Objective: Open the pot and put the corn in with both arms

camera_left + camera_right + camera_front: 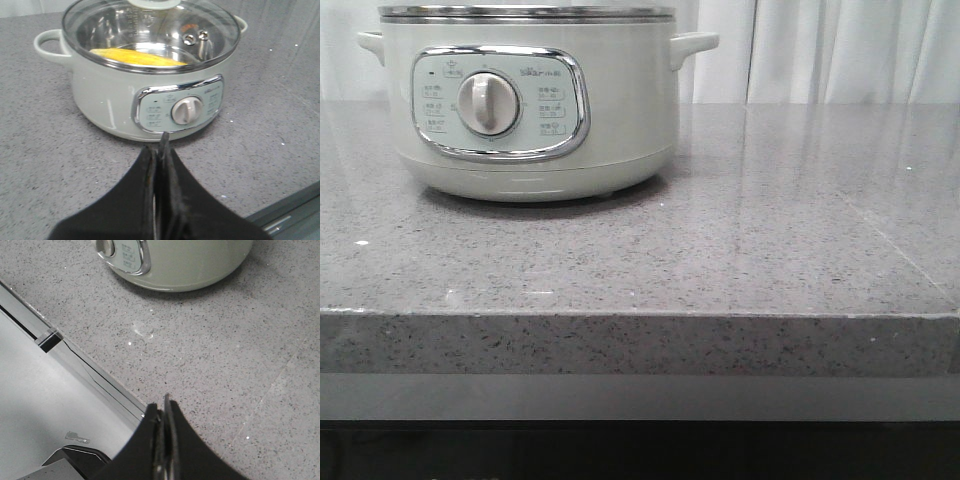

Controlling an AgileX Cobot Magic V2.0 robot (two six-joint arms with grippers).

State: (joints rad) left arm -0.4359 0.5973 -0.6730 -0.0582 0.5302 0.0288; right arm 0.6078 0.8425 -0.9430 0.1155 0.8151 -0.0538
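The pale grey-green pot (530,100) stands at the back left of the grey stone counter, its dial panel facing me. In the left wrist view the pot (100,95) has a glass lid (150,30) on it, and the yellow corn (135,56) lies inside under the lid. My left gripper (161,150) is shut and empty, held back from the pot's front. My right gripper (162,410) is shut and empty over the counter's front edge, to the right of the pot (190,265). Neither gripper shows in the front view.
The grey speckled counter (740,230) stretches to the right of the pot. Its front edge (640,315) drops to a lower ledge. White curtains (820,50) hang behind. In the right wrist view a metal strip and a pale surface (45,390) lie below the counter edge.
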